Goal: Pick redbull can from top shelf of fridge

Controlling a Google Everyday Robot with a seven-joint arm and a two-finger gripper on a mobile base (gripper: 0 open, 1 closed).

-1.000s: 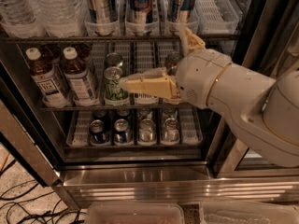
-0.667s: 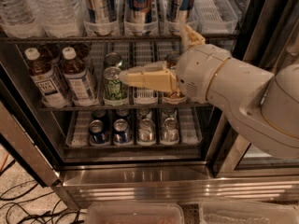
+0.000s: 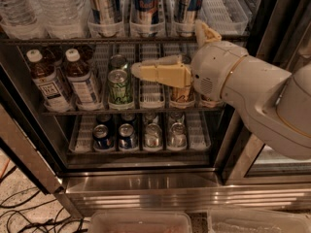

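While its jaws spread empty, the gripper hovers beside the green can.

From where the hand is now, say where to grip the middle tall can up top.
Grip the middle can on its side wall above the clear tray, coming straight from the front; it stands upright with cans close either side. The hand is one shelf lower.

Shop-like setting: a display fridge (wire racks of cans, bottles), the hand at its middle rack.
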